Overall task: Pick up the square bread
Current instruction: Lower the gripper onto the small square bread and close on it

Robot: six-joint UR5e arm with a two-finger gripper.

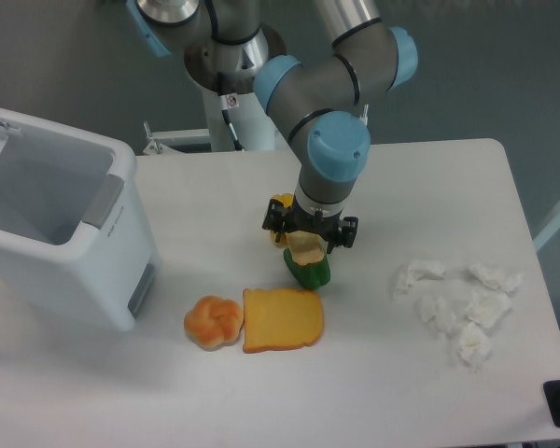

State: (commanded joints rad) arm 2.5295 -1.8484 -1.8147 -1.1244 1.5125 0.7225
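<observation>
From my seat at the fixed camera, the tool (306,239) is down low over the cluster of food just above the middle of the bench (429,187). The square bread (305,249) sits right under it, a pale-tan block resting against the top of the green pepper (308,272), with a yellow piece (280,222) at about ten o'clock from it. The black finger bodies stand on either side of the bread, at nine and three o'clock. I cannot tell from this view whether the pads are touching it or a hair apart, so I will not call the grip closed.

At seven o'clock from the bread lies the flat orange toast slice (282,320), and touching its left edge is the round bun (213,322). Crumpled white tissue (457,303) is well apart, at four o'clock. The white bin (61,233) stands at the left edge of the bench.

I judge the bread to be light and fairly stiff, probably a foam or plastic toy, with a rough face that should give the pads good friction. Its rounded corners are poor places to pinch. I would take it across the two flat sides, at mid height, squarely. Because it leans on the pepper rather than lying flat, I expect it may tip or slide if only one finger touches first.
</observation>
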